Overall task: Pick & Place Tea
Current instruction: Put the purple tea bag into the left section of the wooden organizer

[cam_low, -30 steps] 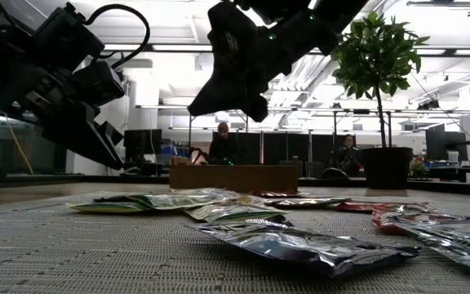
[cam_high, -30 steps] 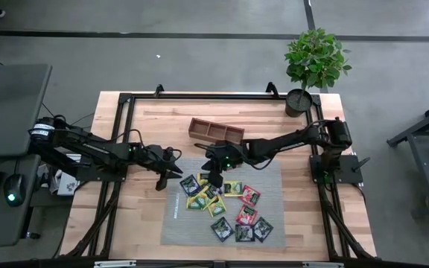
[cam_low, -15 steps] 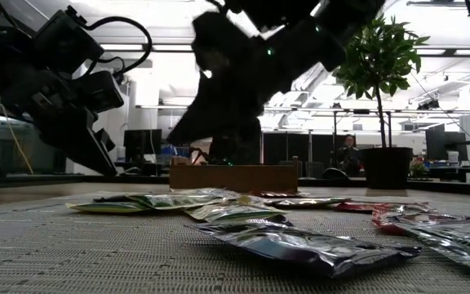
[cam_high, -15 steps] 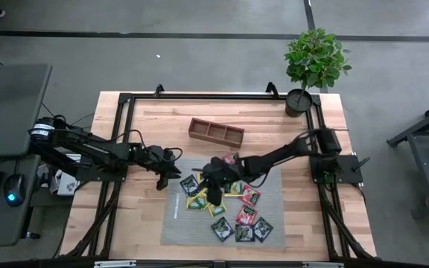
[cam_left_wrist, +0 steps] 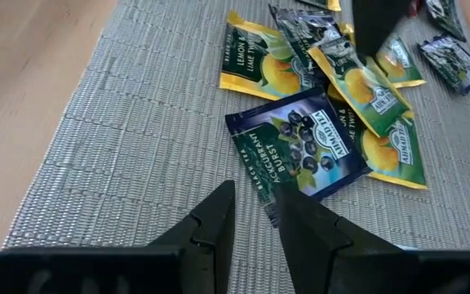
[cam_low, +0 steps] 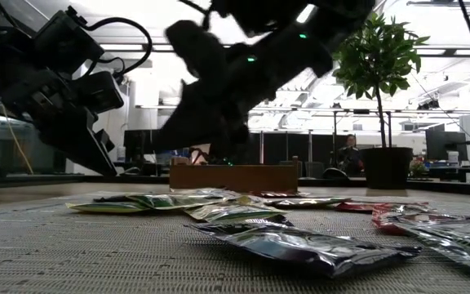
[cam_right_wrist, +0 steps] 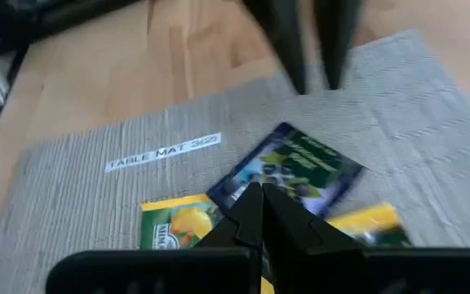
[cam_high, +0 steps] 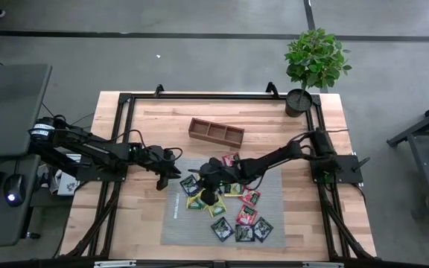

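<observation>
Two arms over the grey mat (cam_high: 173, 223). Left of centre in the high view, the left gripper (cam_high: 171, 176) hangs at the mat's edge, fingers slightly apart, holding nothing. Centre frame, the right gripper (cam_high: 208, 195) sits low over the tea sachets (cam_high: 233, 205), fingers together, nothing between them. Sachets lie scattered and overlapping across the middle and lower right of the mat; the wooden tray (cam_high: 216, 132) stands above them, apart.

Risks, as I judge them: closed tips landing on the overlapping pile could push sachets aside or lift two at once. The two grippers are near each other; a clash is possible.
</observation>
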Available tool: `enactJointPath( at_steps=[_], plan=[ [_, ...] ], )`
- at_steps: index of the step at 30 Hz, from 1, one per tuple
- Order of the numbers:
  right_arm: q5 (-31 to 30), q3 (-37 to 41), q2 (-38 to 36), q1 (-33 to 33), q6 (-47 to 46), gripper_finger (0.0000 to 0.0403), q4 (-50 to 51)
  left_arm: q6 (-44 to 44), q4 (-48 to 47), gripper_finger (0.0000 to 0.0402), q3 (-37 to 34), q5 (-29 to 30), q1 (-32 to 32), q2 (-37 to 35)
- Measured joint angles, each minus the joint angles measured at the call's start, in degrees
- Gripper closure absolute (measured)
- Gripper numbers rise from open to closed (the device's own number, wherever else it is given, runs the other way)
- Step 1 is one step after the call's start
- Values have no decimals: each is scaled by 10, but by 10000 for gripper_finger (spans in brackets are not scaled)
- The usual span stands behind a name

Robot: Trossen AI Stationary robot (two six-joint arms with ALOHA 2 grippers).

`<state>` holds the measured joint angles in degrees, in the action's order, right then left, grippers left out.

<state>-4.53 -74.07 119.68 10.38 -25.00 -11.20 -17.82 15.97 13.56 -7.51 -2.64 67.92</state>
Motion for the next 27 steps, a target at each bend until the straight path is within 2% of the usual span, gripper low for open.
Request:
enactJointPath(
  at_steps=[6,9,13,16,27],
  plan=[
    [5,-145,71,-5,30,403,176,0,-11,312,0,-3,0,0],
    [2,-188,85,-8,34,403,230,0,-18,312,0,-7,0,0],
    [-9,-208,85,-6,39,403,281,0,-33,312,0,-9,0,0],
    [6,-212,85,-6,27,403,316,0,-33,312,0,-9,0,0],
    [12,-200,84,-6,15,403,315,0,-30,312,0,-5,0,0]
  ],
)
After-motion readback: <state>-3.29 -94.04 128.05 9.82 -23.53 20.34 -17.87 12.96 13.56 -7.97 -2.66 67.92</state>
